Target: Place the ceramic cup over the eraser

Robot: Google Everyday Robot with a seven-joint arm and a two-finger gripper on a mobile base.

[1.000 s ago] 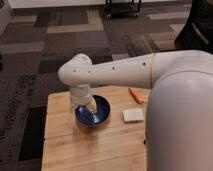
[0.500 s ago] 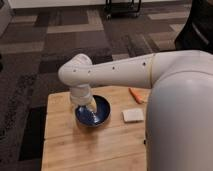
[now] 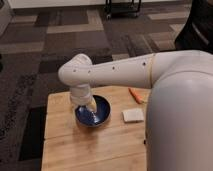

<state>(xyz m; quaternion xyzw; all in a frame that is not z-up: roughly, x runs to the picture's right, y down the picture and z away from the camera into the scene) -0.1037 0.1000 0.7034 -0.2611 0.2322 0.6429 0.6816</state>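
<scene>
Tool (image 3: 88, 106) hovers over dark blue bowl (image 3: 103, 117); ceramic cup's axis unclear.

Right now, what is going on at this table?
The robot's arm reaches over the wooden table, and its tool hangs down at the dark blue bowl. Something pale shows at the tool; whether it is the ceramic cup, I cannot tell. A flat white piece and a small orange thing lie beside the bowl, apart from it.
</scene>
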